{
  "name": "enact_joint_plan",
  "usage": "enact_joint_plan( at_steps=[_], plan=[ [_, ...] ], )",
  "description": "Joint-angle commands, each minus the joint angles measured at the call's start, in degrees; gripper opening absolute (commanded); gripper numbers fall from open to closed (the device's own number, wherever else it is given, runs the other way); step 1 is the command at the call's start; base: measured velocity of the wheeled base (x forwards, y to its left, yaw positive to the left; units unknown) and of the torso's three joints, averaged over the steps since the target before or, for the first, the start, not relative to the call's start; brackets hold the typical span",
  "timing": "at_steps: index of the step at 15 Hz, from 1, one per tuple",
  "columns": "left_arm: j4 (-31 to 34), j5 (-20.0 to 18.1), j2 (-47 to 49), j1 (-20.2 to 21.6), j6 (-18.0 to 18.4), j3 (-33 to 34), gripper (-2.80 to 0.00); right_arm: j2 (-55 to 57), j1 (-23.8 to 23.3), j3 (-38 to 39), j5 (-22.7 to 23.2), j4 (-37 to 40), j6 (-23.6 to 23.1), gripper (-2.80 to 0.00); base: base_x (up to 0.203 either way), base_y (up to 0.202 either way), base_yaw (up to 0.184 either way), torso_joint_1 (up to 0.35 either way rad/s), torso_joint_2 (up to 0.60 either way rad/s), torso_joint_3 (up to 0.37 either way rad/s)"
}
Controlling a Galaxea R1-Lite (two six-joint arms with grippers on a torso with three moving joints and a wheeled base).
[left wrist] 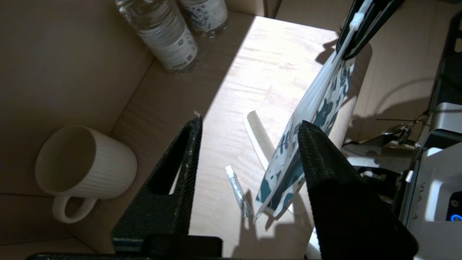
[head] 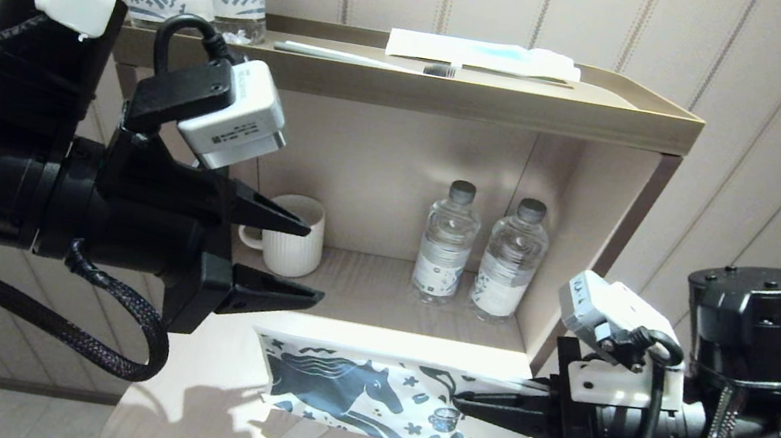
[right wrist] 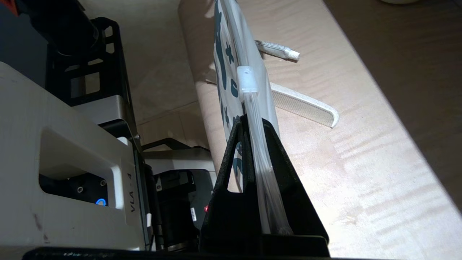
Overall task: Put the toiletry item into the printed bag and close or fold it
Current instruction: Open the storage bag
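— Shelf board (head: 376, 311) is catching light; where's the comb (left wrist: 260, 139)?
— Lying loose under the printed bag (head: 363, 391). I'm pinching the bag's three-o'clock end with the right gripper (head: 467, 406); left gripper (head: 306, 259), fingers apart, is hovering at ten o'clock. Nothing bagged yet.

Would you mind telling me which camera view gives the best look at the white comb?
The right wrist view: the comb lies on the shelf surface beyond the printed bag, teeth and rounded end visible. The left wrist view shows only its toothed end beside the bag. In the head view the bag hides part of it.
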Motion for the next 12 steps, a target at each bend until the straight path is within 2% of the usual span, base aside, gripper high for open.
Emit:
enact_joint_plan(
  at_steps=[1, 8, 11, 12],
  plan=[
    [-0.01, -0.11, 0.42, -1.85, 0.13, 0.15, -2.80, 0.32, 1.62, -0.20, 0.24, -0.04, -0.13, -2.80, 0.000, 0.000, 0.000, 0.000, 0.00, 0.000],
    [-0.29, -0.04, 4.96, -7.15, -0.84, -1.83, -2.80, 0.44, 2.11, -0.90, 0.27, -0.09, -0.13, -2.80, 0.000, 0.000, 0.000, 0.000, 0.00, 0.000],
    [-0.27, -0.28, 6.05, -8.98, -2.57, -2.93, -2.80, 1.23, 2.81, -1.15, 0.36, -0.31, -0.21, -2.80, 0.000, 0.000, 0.000, 0.000, 0.00, 0.000],
    [-0.28, -0.12, 6.51, -10.04, -3.79, -2.92, 0.00, 1.43, 2.93, -1.24, 0.36, -0.42, -0.21, -2.80, 0.000, 0.000, 0.000, 0.000, 0.00, 0.000]
  ],
)
